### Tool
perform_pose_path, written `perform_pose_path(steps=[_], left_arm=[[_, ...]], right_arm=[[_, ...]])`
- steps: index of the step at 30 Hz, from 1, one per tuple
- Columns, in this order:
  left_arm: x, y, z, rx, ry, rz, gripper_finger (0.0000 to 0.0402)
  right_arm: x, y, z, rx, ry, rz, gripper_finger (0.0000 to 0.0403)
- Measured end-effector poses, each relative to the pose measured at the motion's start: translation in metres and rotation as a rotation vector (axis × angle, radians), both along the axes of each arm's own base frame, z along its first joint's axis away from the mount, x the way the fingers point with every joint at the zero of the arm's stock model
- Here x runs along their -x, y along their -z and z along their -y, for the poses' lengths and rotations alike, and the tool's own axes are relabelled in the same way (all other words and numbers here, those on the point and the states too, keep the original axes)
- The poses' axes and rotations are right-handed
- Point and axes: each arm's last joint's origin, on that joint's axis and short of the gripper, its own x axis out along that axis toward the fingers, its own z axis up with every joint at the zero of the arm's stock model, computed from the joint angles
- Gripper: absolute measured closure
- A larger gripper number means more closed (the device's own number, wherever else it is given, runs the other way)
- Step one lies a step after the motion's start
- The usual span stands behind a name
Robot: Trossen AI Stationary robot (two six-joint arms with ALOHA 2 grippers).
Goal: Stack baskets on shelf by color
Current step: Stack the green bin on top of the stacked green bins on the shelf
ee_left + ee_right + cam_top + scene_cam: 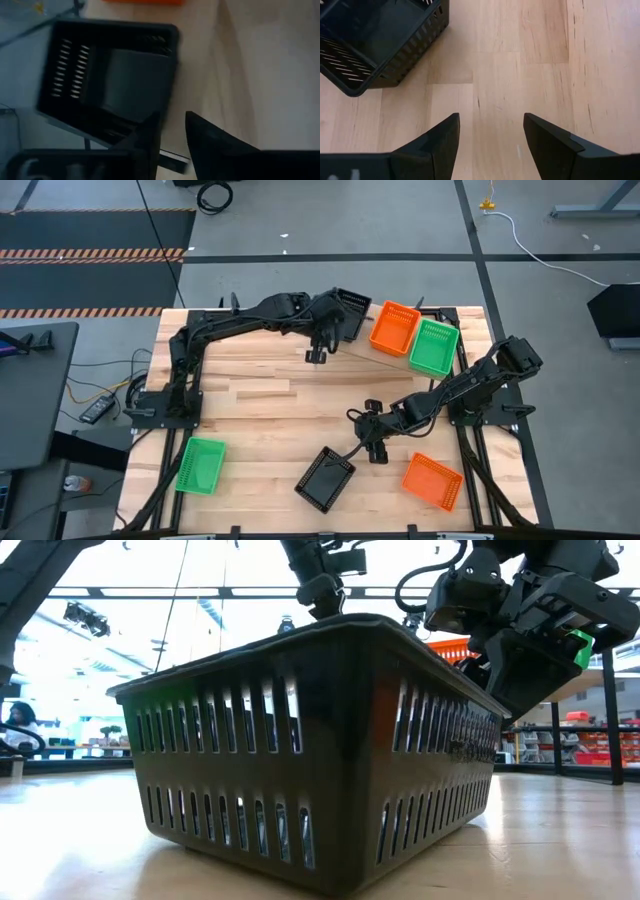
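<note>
Nearest the front edge of the table lie three loose baskets: a green basket (201, 465) at the left, a black basket (325, 478) near the middle sitting askew, and an orange basket (432, 480) to the right. Just beyond the black one, over bare wood, hangs the right gripper (376, 442), its fingers (438, 141) spread wide with nothing between them; in its wrist view a corner of that black basket (375, 37) sits just ahead and to one side. This looks like the pickup in hand, so the sensible move is to swing the jaws toward the basket's near wall, turn the wrist to square up with the skewed rim, drop one finger inside and one outside, and close on the wall near its middle so the light plastic does not twist or slide on the smooth table (260, 395). Farther back, the left gripper (316, 352) hovers by the front edge of the shelf (360, 350), its fingers (210, 137) parted a little and holding nothing, with another black basket (348, 312) lying tilted on the shelf's left end just behind it. On the shelf's middle and right sit an orange basket (394, 327) and a green basket (434, 346), side by side and touching, so the black one from the front probably belongs on the left-end black basket.
</note>
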Motion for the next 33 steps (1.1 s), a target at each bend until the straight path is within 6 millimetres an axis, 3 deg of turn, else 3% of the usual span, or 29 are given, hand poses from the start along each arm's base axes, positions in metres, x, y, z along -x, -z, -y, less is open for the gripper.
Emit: perform_pose_path(steps=[4,10,20,27,33], left_arm=[[0.011,0.0,0.019,0.078,-0.055,-0.088,0.0307],[0.039,0.005,0.058,0.31,-0.149,-0.353,0.0301],[0.053,0.004,0.172,0.381,-0.113,-0.409,0.0303],[0.068,-0.001,0.234,0.289,-0.135,-0.296,0.0305],[0.095,-0.029,0.264,0.258,-0.106,0.04,0.0307]], right_arm=[[0.0,0.0,0.0,0.0,-0.001,0.0,0.0176],[0.0,0.0,0.0,0.013,-0.02,0.0,0.0176],[0.0,0.0,0.0,0.048,-0.074,0.002,0.0176],[0.002,0.0,-0.003,0.045,-0.083,0.001,0.0176],[0.016,0.013,-0.017,0.006,-0.076,-0.023,0.0176]])
